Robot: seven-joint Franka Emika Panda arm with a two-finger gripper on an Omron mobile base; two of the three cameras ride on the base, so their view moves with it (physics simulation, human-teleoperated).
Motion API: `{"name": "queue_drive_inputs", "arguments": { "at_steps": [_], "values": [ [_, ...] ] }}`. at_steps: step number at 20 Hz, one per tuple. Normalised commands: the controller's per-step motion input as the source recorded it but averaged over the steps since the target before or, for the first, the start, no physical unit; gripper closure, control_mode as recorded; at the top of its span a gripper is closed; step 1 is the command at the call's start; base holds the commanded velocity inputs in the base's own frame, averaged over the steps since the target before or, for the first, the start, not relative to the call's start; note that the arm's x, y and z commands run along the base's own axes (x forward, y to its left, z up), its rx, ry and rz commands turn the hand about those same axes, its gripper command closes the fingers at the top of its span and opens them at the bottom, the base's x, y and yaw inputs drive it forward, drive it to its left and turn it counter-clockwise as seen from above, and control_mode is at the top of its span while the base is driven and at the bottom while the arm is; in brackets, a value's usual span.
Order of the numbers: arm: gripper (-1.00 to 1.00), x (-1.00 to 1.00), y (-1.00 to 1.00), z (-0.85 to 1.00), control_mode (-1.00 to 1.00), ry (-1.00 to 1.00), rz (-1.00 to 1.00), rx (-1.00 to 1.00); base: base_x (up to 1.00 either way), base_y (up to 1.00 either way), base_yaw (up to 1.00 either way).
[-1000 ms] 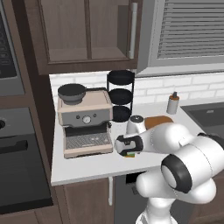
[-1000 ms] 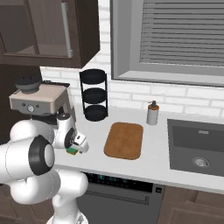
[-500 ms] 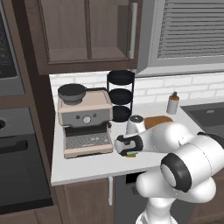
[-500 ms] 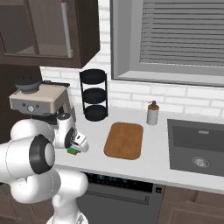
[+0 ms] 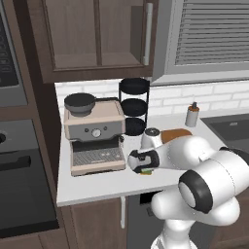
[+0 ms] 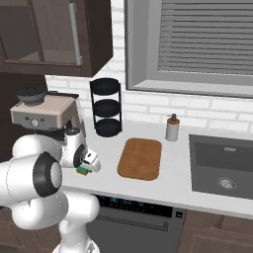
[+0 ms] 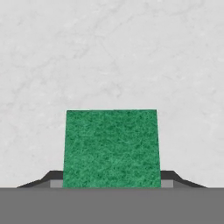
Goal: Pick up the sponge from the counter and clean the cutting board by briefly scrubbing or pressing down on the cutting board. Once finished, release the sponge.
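The sponge (image 7: 111, 148) shows its green top in the hand view, lying on the white counter (image 7: 113, 52). My gripper (image 7: 111, 179) is shut on the sponge, with a dark fingertip (image 7: 52, 178) pressed against each side. From the base views, the gripper (image 5: 144, 168) reaches low over the sponge (image 5: 145, 171) to the right of the coffee machine. The sponge (image 6: 82, 171) peeks out under the hand (image 6: 89, 162). The orange-brown cutting board (image 6: 141, 158) lies flat to the right of the gripper, apart from it. My arm partly hides the cutting board (image 5: 176, 133) in the left base view.
A coffee machine (image 5: 92, 136) stands at the counter's left end, close to the hand. A black tiered rack (image 6: 106, 106) stands by the backsplash, with a soap bottle (image 6: 172, 128) further right. The sink (image 6: 222, 170) is at the far right. The counter's front edge (image 6: 163, 200) runs just below the hand.
The jaws have closed from wide open onto the sponge. The arm and the sponge have hardly shifted.
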Motion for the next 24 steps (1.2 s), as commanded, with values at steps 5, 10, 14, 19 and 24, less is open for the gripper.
{"name": "queue_drive_inputs", "arguments": {
  "at_steps": [5,10,14,19,24],
  "values": [
    [1.0,0.0,-0.42,0.18,-1.0,-0.02,0.03,0.01,0.0,0.0,0.0],
    [1.0,0.0,-0.65,0.4,-1.0,-0.03,0.04,0.03,0.0,0.0,0.0],
    [1.0,0.0,-0.59,0.44,-1.0,0.0,0.0,0.01,0.0,0.0,0.0],
    [1.0,0.05,-0.53,0.24,-1.0,0.0,0.0,0.0,0.0,0.0,0.0],
    [1.0,0.33,-0.66,0.16,-1.0,0.15,0.02,0.0,0.0,0.0,0.0]
  ]
}}
